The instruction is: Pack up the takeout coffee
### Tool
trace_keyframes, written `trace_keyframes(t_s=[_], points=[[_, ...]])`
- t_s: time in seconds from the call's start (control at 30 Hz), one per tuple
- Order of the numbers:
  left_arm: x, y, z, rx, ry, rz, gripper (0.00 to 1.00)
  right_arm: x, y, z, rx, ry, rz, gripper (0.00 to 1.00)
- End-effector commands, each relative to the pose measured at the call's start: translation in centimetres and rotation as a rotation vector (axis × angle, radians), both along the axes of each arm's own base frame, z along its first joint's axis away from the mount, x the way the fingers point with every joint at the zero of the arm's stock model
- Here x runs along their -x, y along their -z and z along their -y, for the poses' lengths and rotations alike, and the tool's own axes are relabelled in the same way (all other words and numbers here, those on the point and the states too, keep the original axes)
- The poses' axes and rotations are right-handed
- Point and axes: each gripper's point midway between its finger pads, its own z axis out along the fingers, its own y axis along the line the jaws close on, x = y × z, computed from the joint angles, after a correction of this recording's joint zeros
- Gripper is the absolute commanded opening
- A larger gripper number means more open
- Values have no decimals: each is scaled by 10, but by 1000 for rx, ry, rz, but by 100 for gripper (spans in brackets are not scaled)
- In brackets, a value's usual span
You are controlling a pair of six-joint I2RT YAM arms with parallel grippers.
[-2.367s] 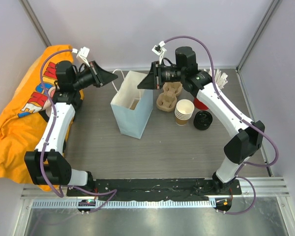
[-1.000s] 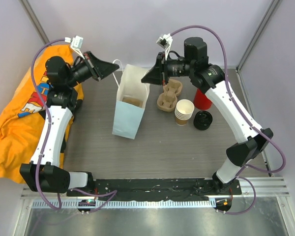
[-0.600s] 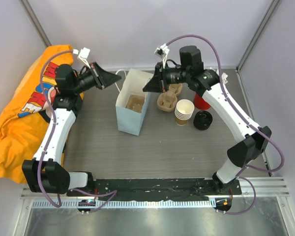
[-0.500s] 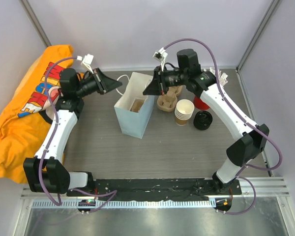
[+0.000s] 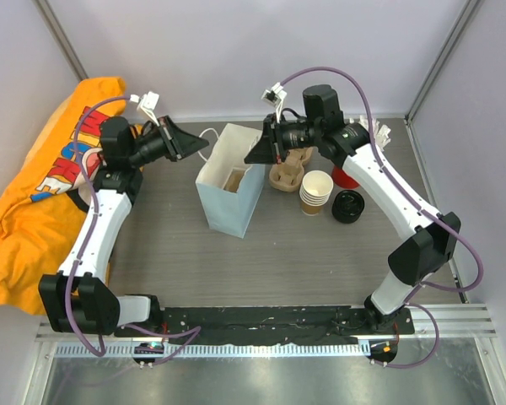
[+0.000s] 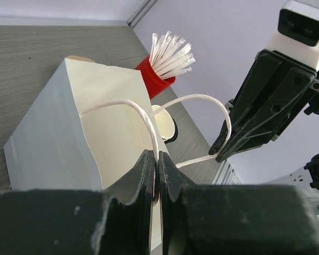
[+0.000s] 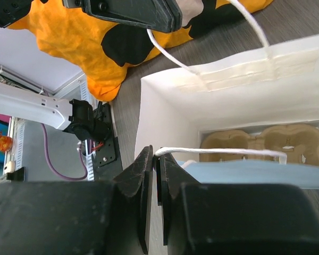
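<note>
A pale blue paper bag (image 5: 228, 207) stands on the grey table with its mouth held open. My left gripper (image 5: 204, 145) (image 6: 157, 159) is shut on one white cord handle (image 6: 138, 109) at the bag's left rim. My right gripper (image 5: 250, 156) (image 7: 157, 154) is shut on the other handle (image 7: 223, 153) at the right rim. A brown pulp cup carrier (image 7: 266, 141) lies at the bottom of the bag. The takeout coffee is out of view in these frames.
Right of the bag are a second pulp carrier (image 5: 288, 164), a stack of lidless brown cups (image 5: 316, 192), loose black lids (image 5: 347, 206) and a red cup of wrapped sticks (image 6: 154, 79). An orange cloth (image 5: 25, 219) covers the left edge.
Over the last second both arms moved a little and the bag shifted slightly right, its mouth pulled wider. Both arms are still moving.
</note>
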Motion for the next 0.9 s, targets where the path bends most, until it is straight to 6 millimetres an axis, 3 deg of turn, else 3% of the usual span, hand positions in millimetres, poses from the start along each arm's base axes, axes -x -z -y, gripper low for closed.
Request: trace_keyframes(t_s=[0.0, 0.2, 0.3, 0.4, 0.53, 0.57, 0.6, 0.67, 0.73, 0.87], points=[[10, -58, 1, 19, 17, 152, 11, 8, -56, 5, -74, -3, 139, 14], [16, -100, 3, 32, 38, 219, 11, 15, -102, 10, -114, -2, 226, 14], [18, -109, 3, 34, 44, 232, 11, 18, -108, 12, -117, -5, 239, 14], [17, -108, 4, 36, 44, 227, 11, 19, -101, 11, -110, -12, 228, 14], [16, -74, 2, 9, 37, 175, 11, 16, -72, 8, -86, -20, 168, 15], [15, -51, 2, 1, 36, 127, 11, 16, -62, 7, -79, -23, 143, 15], [19, -42, 1, -7, 32, 118, 11, 16, -40, 5, -54, -30, 98, 14], [22, -13, 0, -24, 32, 71, 11, 17, -19, 4, -26, -34, 63, 15], [25, -6, 0, -26, 33, 66, 11, 17, -1, 3, -1, -38, 34, 15], [25, -7, 1, -15, 32, 64, 16, 17, -6, 4, -2, -33, 57, 18]])
